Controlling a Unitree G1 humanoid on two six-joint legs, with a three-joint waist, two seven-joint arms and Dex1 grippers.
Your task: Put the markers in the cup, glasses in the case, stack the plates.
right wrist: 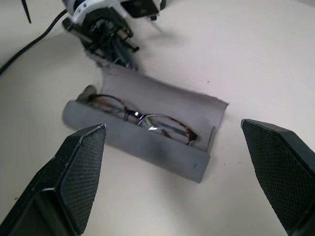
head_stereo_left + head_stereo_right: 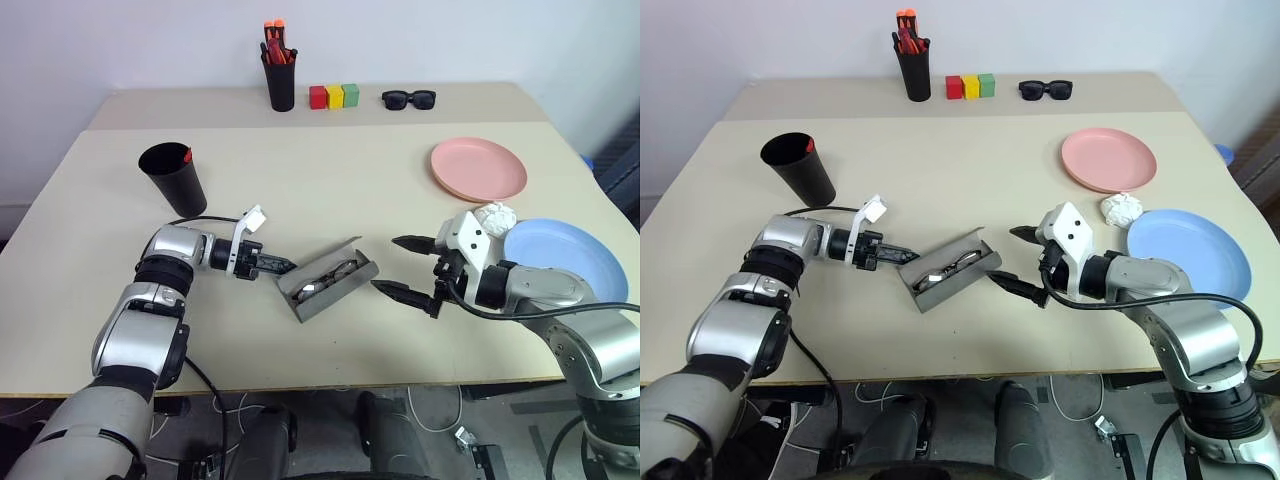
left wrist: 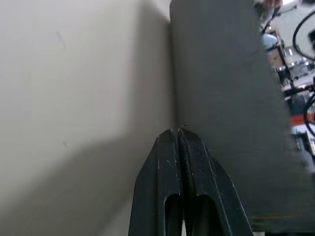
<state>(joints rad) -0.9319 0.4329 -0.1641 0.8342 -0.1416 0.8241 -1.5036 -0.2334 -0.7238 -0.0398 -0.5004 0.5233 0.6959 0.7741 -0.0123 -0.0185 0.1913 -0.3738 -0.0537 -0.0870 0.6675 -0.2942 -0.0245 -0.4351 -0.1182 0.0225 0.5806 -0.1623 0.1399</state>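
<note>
Case (image 1: 147, 147) matt grey, cloth-like lining; glasses (image 1: 147, 120) thin glossy frame; plates (image 2: 478, 168) smooth plastic; cup (image 2: 174, 178) matt black; worktop (image 2: 330, 160) smooth beige, matt.

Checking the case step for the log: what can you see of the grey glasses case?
The case is a grey rectangular hinged shell with rounded edges and matching grey lining, lying open near the table's front middle, turned at an angle. The glasses, thin dark wire frames, lie inside the lower half. The lid stands raised behind them. The shut left end effector has its tip against the lid's outer side; the open right end effector faces it, apart.
</note>
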